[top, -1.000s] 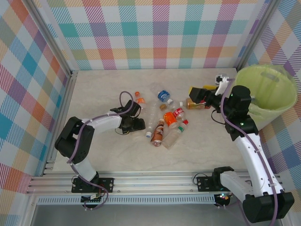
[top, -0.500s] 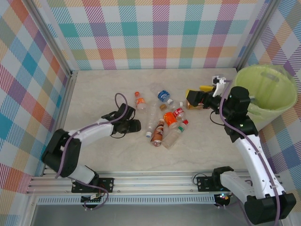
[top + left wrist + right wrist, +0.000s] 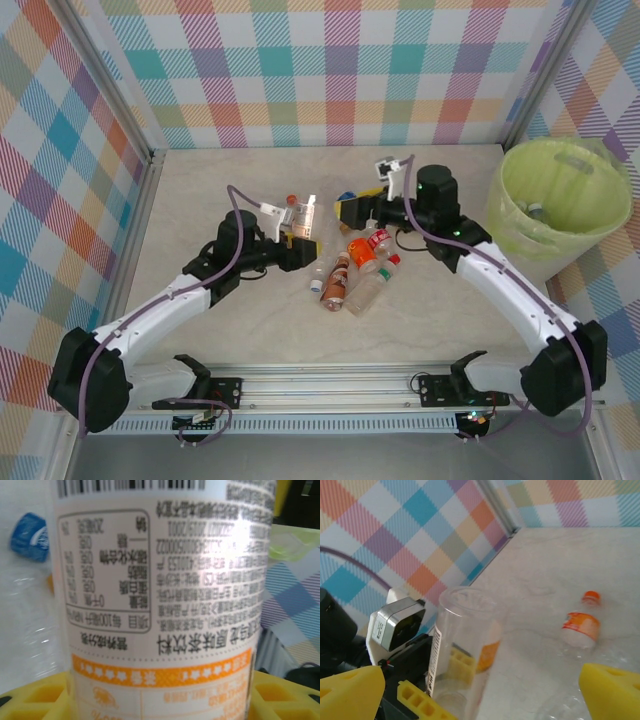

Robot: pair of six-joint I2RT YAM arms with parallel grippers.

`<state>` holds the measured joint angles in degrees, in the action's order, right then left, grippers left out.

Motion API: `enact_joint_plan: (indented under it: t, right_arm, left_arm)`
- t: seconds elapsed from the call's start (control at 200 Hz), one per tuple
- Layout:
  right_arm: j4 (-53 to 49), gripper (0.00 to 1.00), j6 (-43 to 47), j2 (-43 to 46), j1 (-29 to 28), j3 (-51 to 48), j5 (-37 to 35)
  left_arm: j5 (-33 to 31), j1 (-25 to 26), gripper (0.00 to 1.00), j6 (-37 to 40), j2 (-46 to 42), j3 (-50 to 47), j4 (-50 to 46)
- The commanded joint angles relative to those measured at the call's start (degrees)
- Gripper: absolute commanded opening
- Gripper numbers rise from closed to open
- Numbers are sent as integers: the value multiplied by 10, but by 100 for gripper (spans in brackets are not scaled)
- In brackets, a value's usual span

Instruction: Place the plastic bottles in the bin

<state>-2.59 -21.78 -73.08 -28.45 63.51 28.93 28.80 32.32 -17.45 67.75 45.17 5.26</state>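
Nearest the arm bases, loose plastic bottles (image 3: 362, 275) lie clustered on the desk (image 3: 400, 330). Just beyond them, my left end effector (image 3: 300, 241) is clamped on an upright bottle (image 3: 160, 605). My right end effector (image 3: 352, 211) hangs spread apart just beside it, and the bin (image 3: 525, 240) stands well off to the right.

The top external camera looks steeply down from above and behind the arm bases, far enough back to take in the whole desk (image 3: 420, 300), the bin (image 3: 565, 190) and the plaid walls (image 3: 340, 70). The left wrist camera sits right against the orange-labelled bottle (image 3: 160, 605) gripped in the left tool (image 3: 300, 242), and the bottle's print reads upside down. The right wrist camera looks low across the desk toward the back-left corner, between the yellow fingers (image 3: 612, 690) of the right tool (image 3: 352, 210). All three views share that bottle.
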Motion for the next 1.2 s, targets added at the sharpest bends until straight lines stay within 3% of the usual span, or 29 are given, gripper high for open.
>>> enact_joint_plan:
  t: [0.0,0.135,0.3,0.365,0.455,0.58,0.675,0.73,0.795,1.01,1.195]
  right_arm:
    - [7,100,18,-31,-24,57,52]
    - [-39,100,36,-74,-44,94,46]
    - [5,99,1,-94,-51,84,42]
    - [19,94,-1,-95,-51,84,55]
    - [22,77,3,-97,-51,89,81]
    - [14,65,23,-91,-51,94,123]
    - [8,56,28,-78,-51,87,113]
    - [-4,54,31,-71,-50,86,97]
    - [-20,54,39,-64,-50,87,71]
    - [-91,54,86,-29,-36,102,-36]
    - [-212,54,176,17,-25,156,-232]
  left_arm:
    - [92,9,42,19,11,41,43]
    - [93,14,43,19,17,42,64]
    - [100,20,44,20,19,31,93]
    - [100,21,45,19,21,31,94]
    - [98,22,46,11,26,31,98]
    - [77,23,56,7,30,33,83]
    - [48,23,79,5,24,31,70]
    - [27,23,92,4,17,22,71]
    - [14,23,99,3,8,9,82]
    - [-31,23,100,-2,-14,-17,90]
    - [-86,23,100,-13,-19,-21,64]
